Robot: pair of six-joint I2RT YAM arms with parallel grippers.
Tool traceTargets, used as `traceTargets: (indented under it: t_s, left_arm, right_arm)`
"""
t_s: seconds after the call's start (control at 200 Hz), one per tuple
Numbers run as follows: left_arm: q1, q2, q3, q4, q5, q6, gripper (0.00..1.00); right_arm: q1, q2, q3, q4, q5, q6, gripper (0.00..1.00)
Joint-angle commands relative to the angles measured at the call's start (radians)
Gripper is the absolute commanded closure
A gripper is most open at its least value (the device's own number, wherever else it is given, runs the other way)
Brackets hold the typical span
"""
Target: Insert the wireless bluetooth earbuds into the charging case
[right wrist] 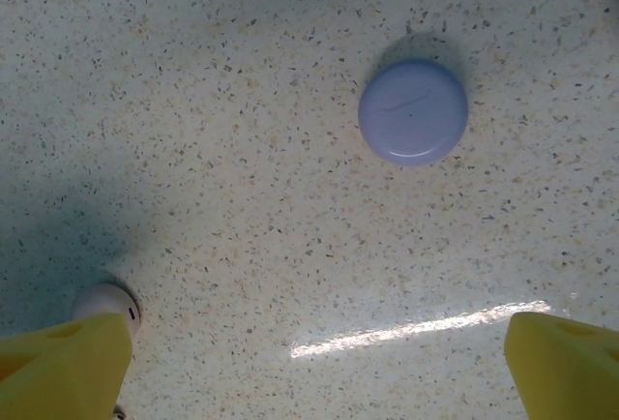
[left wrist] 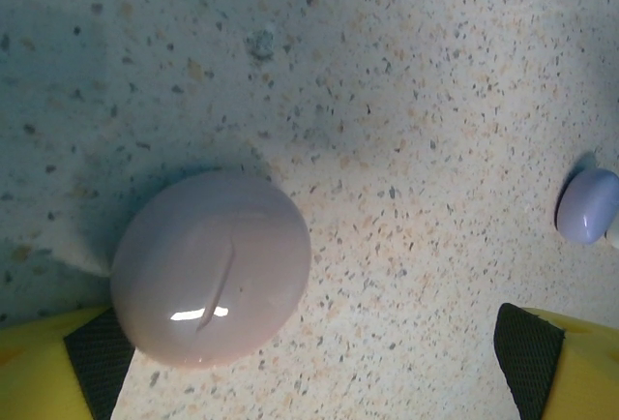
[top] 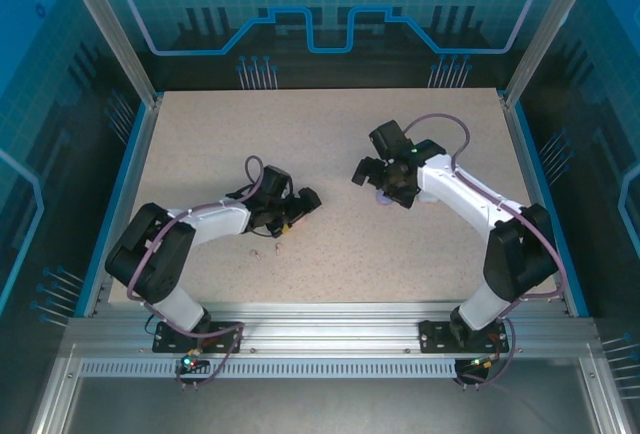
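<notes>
Earbuds, the tiny stemmed wireless ones [top: 275,248]: I reckon they're those specks loose on the speckled beige tabletop [top: 330,134], just on the near side of the left gripper [top: 300,204]. Way too small to call colours. What's the smart move from here? /benchrat

Case first, imo. Wrist cam on that arm has the glossy pink pebble-shaped charging case [left wrist: 211,267] lying flat with its lid shut, right up against one black-padded yellow finger [left wrist: 92,367]; can't confirm actual contact. Jaws are wide and empty. The right gripper [right wrist: 309,367] is the same deal, jaws spread with nothing in them, and the round lilac charging case [right wrist: 413,112] sits shut, well ahead of it.

So I'd pin one case by its base with one arm and flip the lid with the other, or it'll just skate around. Then pinch each bud by the stem and match the colour.

The small lilac rounded bit [left wrist: 587,205] and the small white rounded thing [right wrist: 106,306] are too cropped to identify.

Branding: nothing readable, just a seam line and a dot on the lilac lid. /kilo9
</notes>
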Motion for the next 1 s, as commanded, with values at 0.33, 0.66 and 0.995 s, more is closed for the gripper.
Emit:
traceTargets:
  t_s: [0.33, 0.66, 0.995]
  left_arm:
    - [0.003, 0.120, 0.102, 0.042, -0.010, 0.004, 0.01]
    - [0.003, 0.180, 0.218, 0.013, 0.004, 0.036, 0.01]
    - [0.026, 0.158, 0.285, -0.038, -0.001, 0.083, 0.01]
  right_arm:
    - [0.010, -0.045, -0.016, -0.025, 0.029, -0.020, 0.00]
    - [0.019, -0.044, -0.017, -0.027, 0.032, -0.040, 0.00]
    - [0.051, -0.026, 0.011, -0.036, 0.048, -0.079, 0.00]
